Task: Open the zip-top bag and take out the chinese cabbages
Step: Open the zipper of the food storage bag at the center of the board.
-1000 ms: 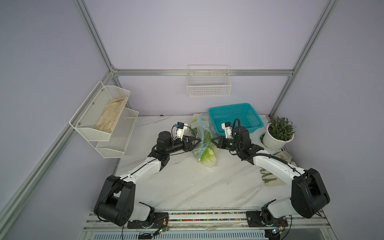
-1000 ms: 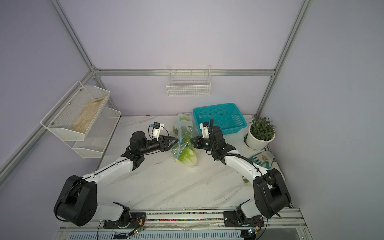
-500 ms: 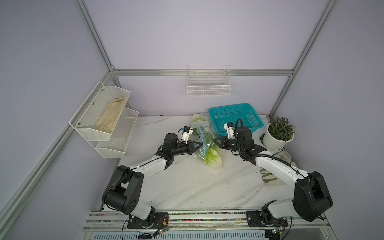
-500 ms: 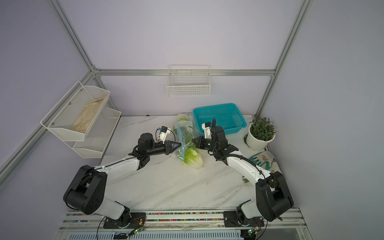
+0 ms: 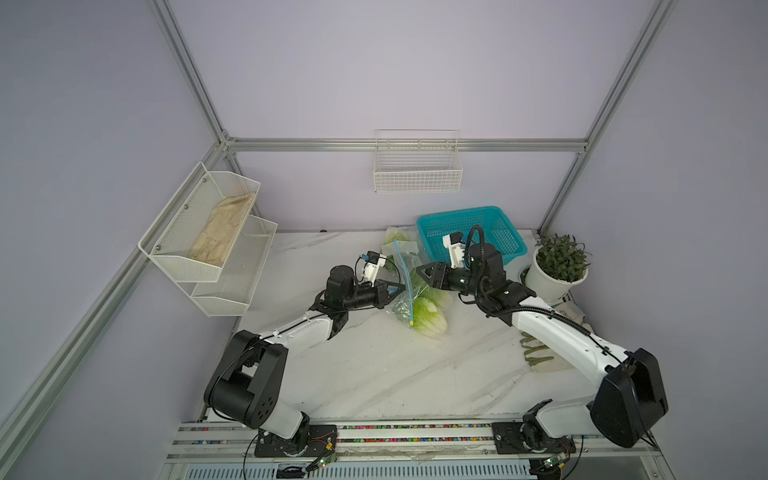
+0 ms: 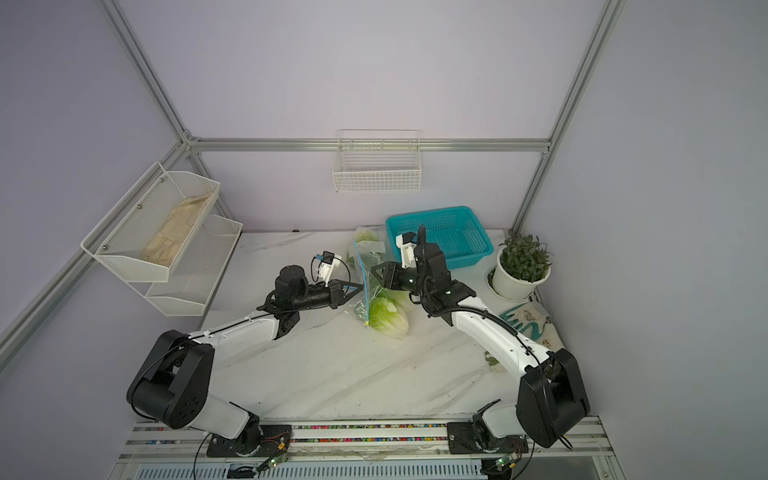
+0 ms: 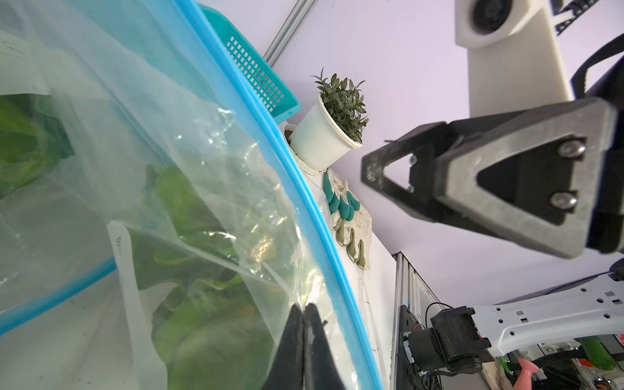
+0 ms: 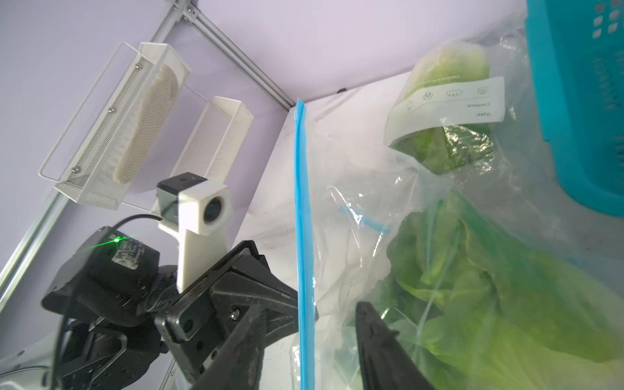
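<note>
While the left gripper [image 5: 397, 287] clamps the bag [image 5: 410, 266] mid-frame, its tips sit beside the blue zip [image 5: 400, 266]. The right gripper [image 5: 419, 272] stands with jaws apart; crinkled film blurs the cabbages [image 5: 428, 318].

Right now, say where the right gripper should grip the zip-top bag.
Probably the blue zip strip of the zip-top bag, approached from the teal basket's side. It stands up as a thin edge facing the open right gripper's fingers, while the shut left gripper pinches the bag from the opposite side.
</note>
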Controlling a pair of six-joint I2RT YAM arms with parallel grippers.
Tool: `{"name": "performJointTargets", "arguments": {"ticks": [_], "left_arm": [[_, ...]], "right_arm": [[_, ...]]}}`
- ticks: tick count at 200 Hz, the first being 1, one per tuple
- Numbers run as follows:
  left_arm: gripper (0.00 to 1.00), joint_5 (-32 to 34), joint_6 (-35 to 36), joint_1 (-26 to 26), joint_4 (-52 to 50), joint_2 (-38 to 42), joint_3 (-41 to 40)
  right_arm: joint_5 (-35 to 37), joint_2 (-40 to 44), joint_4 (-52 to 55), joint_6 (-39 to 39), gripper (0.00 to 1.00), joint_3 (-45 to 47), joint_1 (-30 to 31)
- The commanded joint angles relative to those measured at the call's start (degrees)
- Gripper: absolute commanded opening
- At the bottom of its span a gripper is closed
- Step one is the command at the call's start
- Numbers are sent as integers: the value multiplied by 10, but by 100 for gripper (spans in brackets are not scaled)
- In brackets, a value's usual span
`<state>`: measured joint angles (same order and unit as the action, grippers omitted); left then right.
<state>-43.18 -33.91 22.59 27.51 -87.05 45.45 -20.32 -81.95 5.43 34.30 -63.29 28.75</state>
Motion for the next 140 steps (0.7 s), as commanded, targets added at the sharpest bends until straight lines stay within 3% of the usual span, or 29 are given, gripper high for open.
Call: {"name": "performJointTargets", "arguments": {"ticks": [1,72,93,116,140], "left_arm": [[0,-11,-7,2,41,17,8],[0,-13,-21,1,63,3,8],[0,-11,-22,2,67,2,7],[0,-9,-25,2,72,3,3],[0,-2,-24,0,73,9,-4]], "right_arm": [[25,-25,48,10,48,-18,2],[-24,-95,62,7,51,-50,8],[-62,-107,31,21,37,-48,8],[-81,-109,24,23,0,-48,8],[-42,-77,28,14,0,-32,4]]}}
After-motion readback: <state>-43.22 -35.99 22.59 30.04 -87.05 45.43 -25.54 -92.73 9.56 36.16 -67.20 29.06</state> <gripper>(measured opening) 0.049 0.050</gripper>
